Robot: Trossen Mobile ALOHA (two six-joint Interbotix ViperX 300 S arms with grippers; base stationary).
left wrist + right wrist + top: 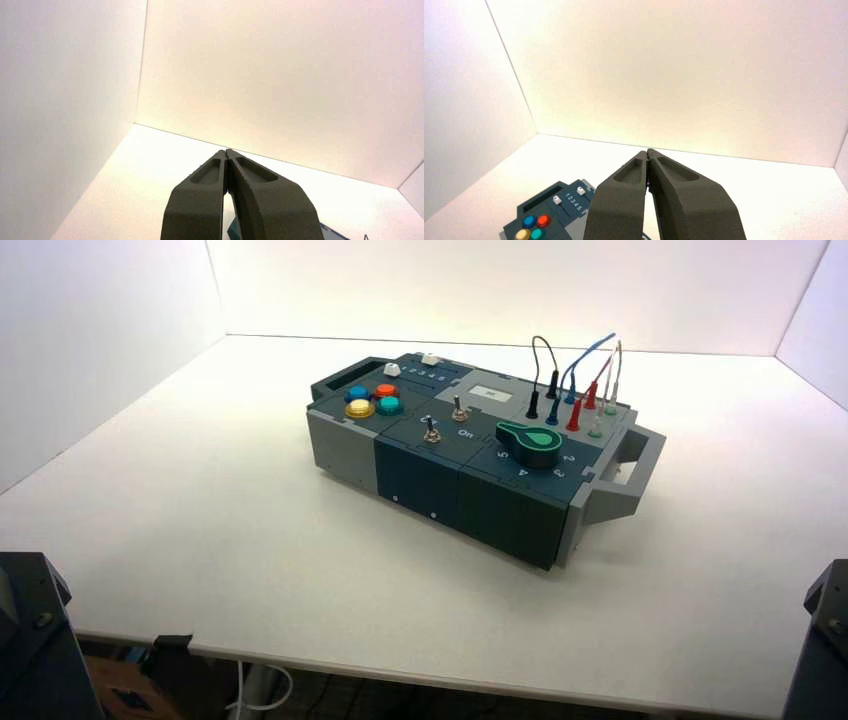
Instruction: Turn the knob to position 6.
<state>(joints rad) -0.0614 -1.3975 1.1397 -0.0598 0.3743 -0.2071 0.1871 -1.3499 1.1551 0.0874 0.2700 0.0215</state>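
Teardrop-topped, round green knob [533, 444] crowns the dark angular box [470, 455].

Box [470, 480], one: beyond and between left claw [40, 605] and right claw [830, 610]; green knob [530, 443] (teardrop top), nearer right claw.

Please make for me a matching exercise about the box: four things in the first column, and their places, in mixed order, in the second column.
Column 1
1. knob
2. yellow button
3. small display
4. left gripper

Column 2
A. on the box's top, between the toggle switches and the wires
B. away from the box, fingers shut
C. in the group of four round buttons, nearest the robot
D. near the box's right handle, beside printed numbers

Right pairs: 1-D, 2-C, 3-A, 4-B
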